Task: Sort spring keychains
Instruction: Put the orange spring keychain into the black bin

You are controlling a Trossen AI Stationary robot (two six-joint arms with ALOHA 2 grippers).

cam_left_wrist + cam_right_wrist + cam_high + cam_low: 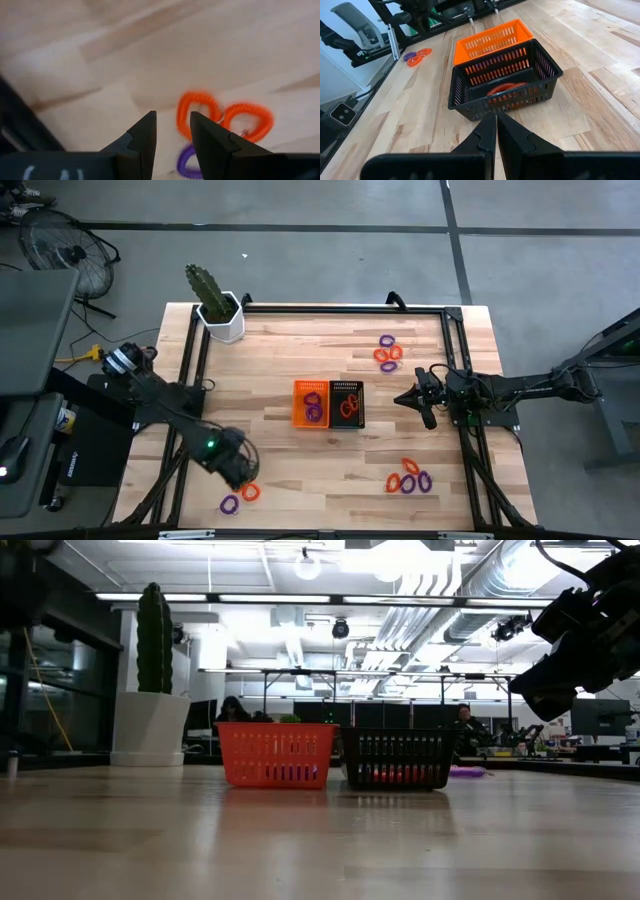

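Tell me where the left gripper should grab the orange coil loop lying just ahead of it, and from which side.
Grip the orange loop across its near rim, coming straight down from above. It lies flat on the table, so one finger probably goes inside the ring, one outside. The left gripper already stands open over it.

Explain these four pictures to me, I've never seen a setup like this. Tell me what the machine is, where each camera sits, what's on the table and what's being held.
Two dark robot arms work at a wooden table. One camera looks down from above, one sits at table height, and one rides on each wrist. In the middle stand an orange bin and a black bin. Orange and purple spring keychains lie in small groups on the wood. A potted cactus stands at one corner. The left gripper, jaws apart, is low over a few keychains near the table's front edge and holds nothing. The right gripper, jaws shut and empty, waits beside the black bin.
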